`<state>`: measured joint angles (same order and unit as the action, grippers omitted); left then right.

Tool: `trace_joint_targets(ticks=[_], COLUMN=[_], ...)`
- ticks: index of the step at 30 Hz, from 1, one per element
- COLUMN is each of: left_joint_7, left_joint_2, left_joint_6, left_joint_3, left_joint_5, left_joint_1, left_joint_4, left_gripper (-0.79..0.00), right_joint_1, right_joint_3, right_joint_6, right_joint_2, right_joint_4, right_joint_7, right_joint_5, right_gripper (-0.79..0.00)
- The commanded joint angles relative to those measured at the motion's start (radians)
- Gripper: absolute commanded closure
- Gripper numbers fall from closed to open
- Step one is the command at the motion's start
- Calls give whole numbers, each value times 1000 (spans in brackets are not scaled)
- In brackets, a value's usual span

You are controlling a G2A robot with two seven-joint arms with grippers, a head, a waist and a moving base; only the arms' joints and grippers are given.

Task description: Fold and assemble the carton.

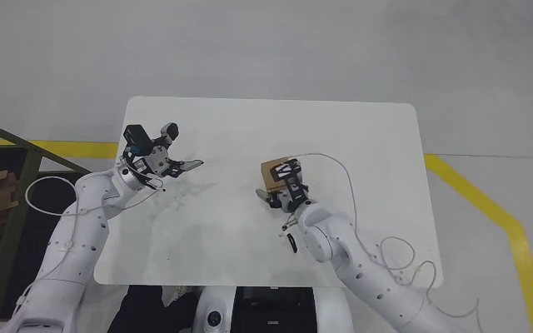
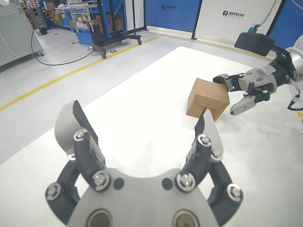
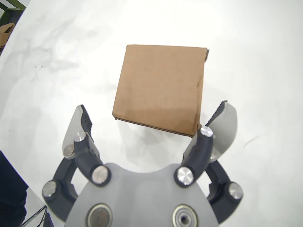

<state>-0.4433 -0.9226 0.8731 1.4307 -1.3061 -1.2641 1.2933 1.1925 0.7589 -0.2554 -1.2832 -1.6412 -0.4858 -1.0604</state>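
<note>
A white surface (image 1: 350,125) with rounded corners stands on a pale floor marked with yellow lines (image 1: 475,196). The left wrist view looks past it to blue shelving (image 2: 59,5) and blue-and-white partition panels (image 2: 213,8).

The brown carton (image 3: 161,88) stands on the surface near its middle. The faces that show are closed, with a tucked flap seam on the side turned toward the left arm. From above, much of it is hidden under the right arm's wrist camera, and a brown corner peeks out.

The right hand (image 3: 152,107) is at the carton with its fingers spread apart, one to either side of the box's near edge. In the left wrist view one finger (image 2: 220,80) lies at the carton's top edge, but whether it presses on the cardboard cannot be told.

The left hand (image 2: 139,108) hangs well apart from the carton over the surface's left part, its fingers wide apart and empty. In its own view one fingertip overlaps the carton's lower edge.

A scrap of cardboard (image 3: 4,32) beyond the surface's rim is cut off at the frame edge.
</note>
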Motion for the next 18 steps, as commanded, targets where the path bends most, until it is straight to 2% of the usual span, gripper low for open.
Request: trace_joint_targets(ticks=[1,3,4,5,7,11,18], left_joint_7=[0,0,0,0,0,0,0], left_joint_2=[0,0,0,0,0,0,0], left_joint_6=[0,0,0,0,0,0,0], left_joint_3=[0,0,0,0,0,0,0], left_joint_5=[0,0,0,0,0,0,0], left_joint_1=[0,0,0,0,0,0,0], left_joint_4=[0,0,0,0,0,0,0], left_gripper=[-785,-785,-785,-785,-785,-785,-785], right_joint_1=[-1,-1,-1,-1,0,2,6], right_joint_3=[0,3,4,5,7,12,27], right_joint_6=[-14,-22,-26,-27,-30,-29,-19], right_joint_2=[-4,-7,-9,-10,-13,-16,-21], right_joint_4=[4,8,9,11,11,16,22], right_joint_7=[2,1,1,-1,-1,-7,-22], right_joint_5=[-6,-9,-12,-14,-19,-35,-55], right_gripper=[-785,-785,-754,-711,-576,-388,-369])
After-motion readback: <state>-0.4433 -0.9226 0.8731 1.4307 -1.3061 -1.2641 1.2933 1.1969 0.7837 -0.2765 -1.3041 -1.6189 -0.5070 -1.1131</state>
